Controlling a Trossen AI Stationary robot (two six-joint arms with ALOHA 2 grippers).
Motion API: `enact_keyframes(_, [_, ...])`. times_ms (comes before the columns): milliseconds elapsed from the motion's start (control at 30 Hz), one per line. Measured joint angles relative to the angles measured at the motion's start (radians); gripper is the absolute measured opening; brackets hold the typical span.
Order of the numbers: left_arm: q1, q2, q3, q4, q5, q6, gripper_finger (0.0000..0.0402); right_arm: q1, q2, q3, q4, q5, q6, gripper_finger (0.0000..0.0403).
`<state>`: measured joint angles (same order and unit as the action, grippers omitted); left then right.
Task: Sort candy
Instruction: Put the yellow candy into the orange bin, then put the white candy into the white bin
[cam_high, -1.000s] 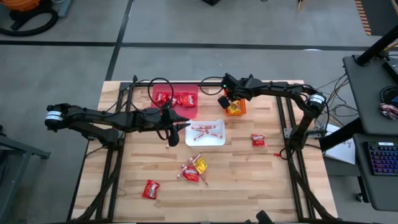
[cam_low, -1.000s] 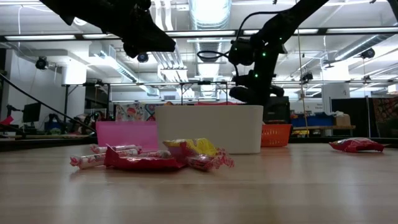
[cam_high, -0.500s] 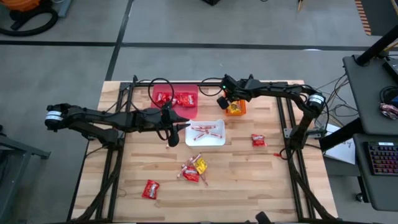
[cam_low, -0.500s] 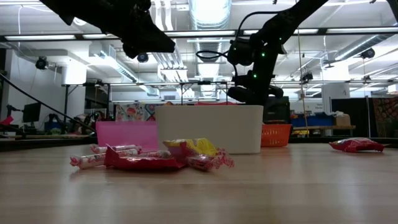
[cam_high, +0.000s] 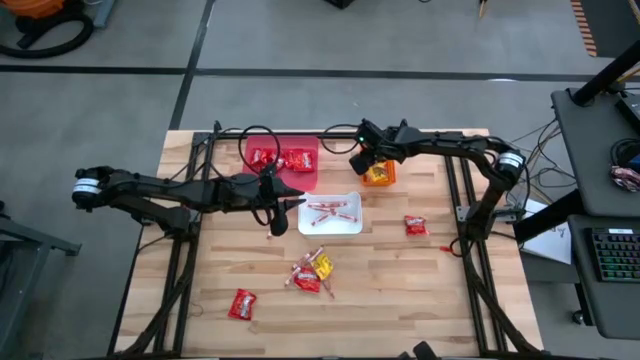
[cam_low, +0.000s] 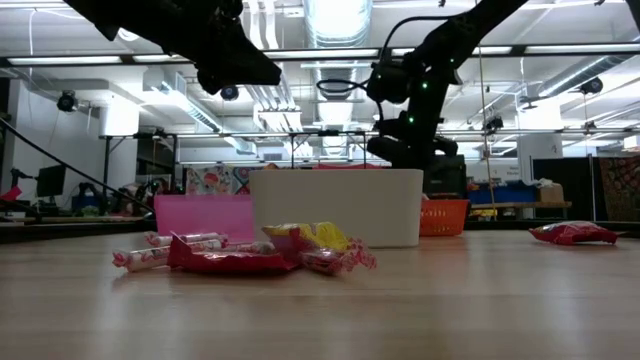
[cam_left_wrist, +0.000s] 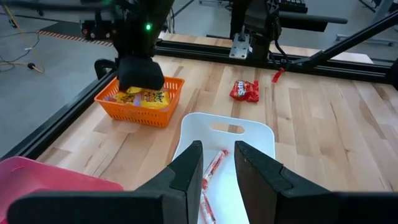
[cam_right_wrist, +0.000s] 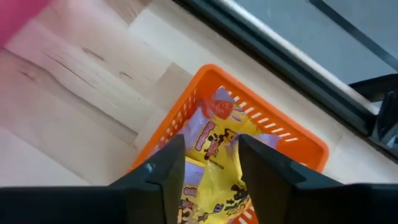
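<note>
Loose candy lies on the table: a small pile (cam_high: 310, 272) of red, yellow and stick sweets, a red packet (cam_high: 242, 304) near the front and another (cam_high: 415, 226) on the right. Red-and-white sticks (cam_high: 330, 212) lie in the white bin (cam_high: 352, 228), red packets (cam_high: 282, 160) in the pink bin (cam_high: 308, 145), and yellow packets (cam_left_wrist: 142, 96) in the orange bin (cam_high: 388, 178). My left gripper (cam_left_wrist: 219, 165) hovers open at the white bin's left end with nothing between its fingers. My right gripper (cam_right_wrist: 211, 168) is open over the orange bin, its fingers on either side of a yellow packet (cam_right_wrist: 214, 155). My right gripper points down into the orange bin. One finger (cam_right_wrist: 165, 171) stands on each side of the top yellow packet, which lies on the other packets. Whether the fingers touch it, I cannot tell.
The three bins stand close together in the table's far half. Black frame rails (cam_high: 465, 200) run along the table's left, right and far sides. Bare wood lies around the pile in the near half.
</note>
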<state>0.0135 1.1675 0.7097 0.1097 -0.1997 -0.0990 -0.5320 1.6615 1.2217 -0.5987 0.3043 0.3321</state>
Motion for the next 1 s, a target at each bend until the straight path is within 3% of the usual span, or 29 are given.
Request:
enact_keyframes(133, [0.0,0.0,0.0,0.0,0.0,0.0,0.0078,0.002,-0.051,0.0,-0.005,0.002,0.0,0.0148])
enact_keyframes(300, [0.0,0.0,0.0,0.0,0.0,0.0,0.0077,0.002,-0.129,0.0,-0.042,0.011,0.0,0.0126])
enact_keyframes(533, [0.0,0.0,0.0,0.0,0.0,0.0,0.0078,-0.015,-0.148,-0.022,-0.237,0.114,0.016,0.0039])
enact_keyframes(633, [0.0,0.0,0.0,0.001,0.0,0.0,0.0078,-0.014,-0.14,-0.061,-0.226,0.115,0.016,0.0014])
enact_keyframes(833, [0.0,0.0,0.0,0.002,0.0,0.0,0.0078,-0.014,-0.12,-0.142,-0.12,0.112,0.018,0.0012])
enact_keyframes(1000, [0.0,0.0,0.0,0.004,0.0,0.0,0.0077,-0.009,-0.119,-0.183,0.021,0.046,0.011,0.0012])
